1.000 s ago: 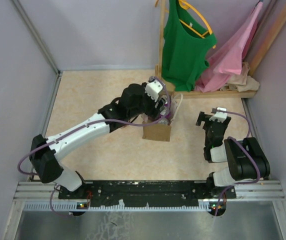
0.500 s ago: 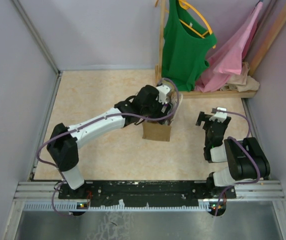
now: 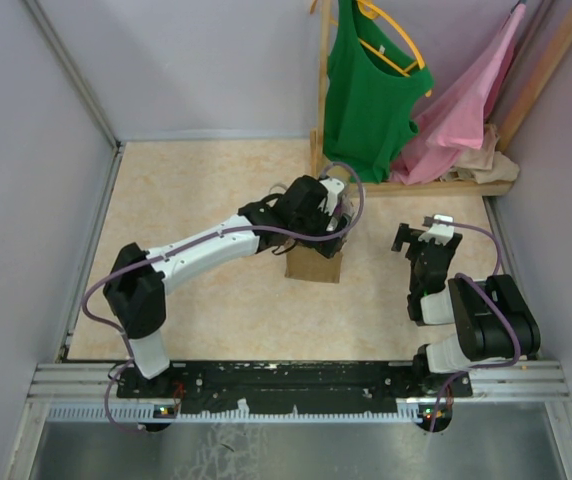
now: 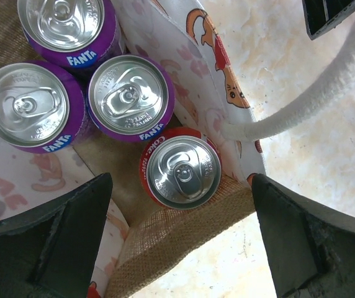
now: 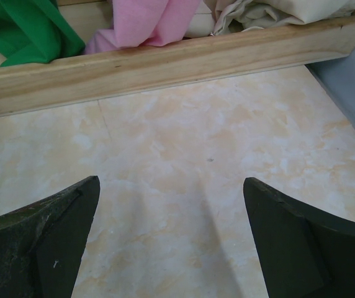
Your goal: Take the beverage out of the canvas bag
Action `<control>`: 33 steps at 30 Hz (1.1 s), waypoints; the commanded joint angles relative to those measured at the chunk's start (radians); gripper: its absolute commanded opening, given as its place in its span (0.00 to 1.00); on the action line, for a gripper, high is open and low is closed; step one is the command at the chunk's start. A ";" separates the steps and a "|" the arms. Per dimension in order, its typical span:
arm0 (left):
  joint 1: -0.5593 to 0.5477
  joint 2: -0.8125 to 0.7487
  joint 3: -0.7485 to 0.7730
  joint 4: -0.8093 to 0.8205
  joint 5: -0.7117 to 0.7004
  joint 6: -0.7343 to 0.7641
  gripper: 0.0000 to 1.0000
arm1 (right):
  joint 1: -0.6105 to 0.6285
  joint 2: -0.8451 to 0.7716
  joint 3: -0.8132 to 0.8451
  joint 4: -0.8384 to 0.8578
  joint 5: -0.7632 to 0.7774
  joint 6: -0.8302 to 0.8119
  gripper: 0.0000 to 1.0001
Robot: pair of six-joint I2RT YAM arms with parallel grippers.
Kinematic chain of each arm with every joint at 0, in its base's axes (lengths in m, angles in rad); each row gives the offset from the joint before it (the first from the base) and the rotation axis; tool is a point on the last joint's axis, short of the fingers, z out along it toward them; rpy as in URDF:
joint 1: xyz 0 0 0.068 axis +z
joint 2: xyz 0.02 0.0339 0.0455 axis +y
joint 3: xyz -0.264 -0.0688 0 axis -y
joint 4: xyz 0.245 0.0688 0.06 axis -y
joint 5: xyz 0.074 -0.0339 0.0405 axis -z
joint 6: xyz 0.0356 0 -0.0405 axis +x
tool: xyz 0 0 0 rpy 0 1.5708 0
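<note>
The left end effector (image 4: 180, 177) hangs spread wide, gripping nothing, straight over the mouth of the canvas bag (image 3: 314, 262), which stands mid-frame in the overhead view on the desk (image 3: 186, 200). From the wrist, a red Coke can (image 4: 182, 172) sits centred between the fingers, against the burlap wall toward the lower edge. Three purple Fanta cans (image 4: 131, 98) crowd the upper left. I'd call this the approach to the pick, with nothing lifted yet. Next it likely needs to drop straight around the Coke, miss the white handle (image 4: 301, 105), then close. The right end effector (image 5: 171, 186) sits released over bare desk.
</note>
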 commanded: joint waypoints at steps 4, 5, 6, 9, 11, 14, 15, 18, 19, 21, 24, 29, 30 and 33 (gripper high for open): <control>-0.011 0.039 0.023 -0.036 -0.021 -0.037 0.99 | -0.002 -0.004 0.017 0.033 0.001 0.004 0.99; -0.011 0.045 0.021 -0.037 -0.025 -0.037 0.99 | -0.003 -0.004 0.017 0.033 0.002 0.004 0.99; -0.011 0.050 0.023 -0.038 -0.025 -0.038 0.99 | -0.003 -0.004 0.017 0.033 0.002 0.003 0.99; -0.011 0.066 0.027 -0.045 -0.025 -0.042 0.99 | -0.002 -0.005 0.017 0.033 0.001 0.003 0.99; -0.012 0.075 0.030 -0.054 -0.028 -0.044 1.00 | -0.002 -0.005 0.017 0.033 0.000 0.004 0.99; -0.012 0.094 0.036 -0.066 -0.034 -0.043 0.99 | -0.001 -0.004 0.017 0.033 0.001 0.004 0.99; -0.012 0.102 0.039 -0.068 -0.035 -0.043 0.99 | -0.002 -0.004 0.017 0.033 0.001 0.004 0.99; -0.013 0.120 0.042 -0.077 -0.045 -0.043 0.99 | -0.002 -0.004 0.017 0.033 0.002 0.003 0.99; -0.013 0.125 0.044 -0.080 -0.049 -0.044 0.99 | -0.002 -0.004 0.017 0.033 0.001 0.004 0.99; -0.012 0.138 0.048 -0.090 -0.060 -0.044 0.99 | -0.002 -0.004 0.017 0.033 0.001 0.004 0.99; -0.013 0.163 0.061 -0.111 -0.055 -0.041 0.99 | -0.002 -0.004 0.016 0.033 0.001 0.004 0.99; -0.013 0.222 0.102 -0.164 -0.042 -0.042 0.99 | -0.002 -0.004 0.017 0.033 0.000 0.003 0.99; -0.013 0.228 0.103 -0.166 -0.040 -0.042 0.99 | -0.002 -0.004 0.017 0.033 0.001 0.004 0.99; -0.012 0.233 0.096 -0.167 -0.041 -0.044 1.00 | -0.002 -0.004 0.017 0.033 0.001 0.004 0.99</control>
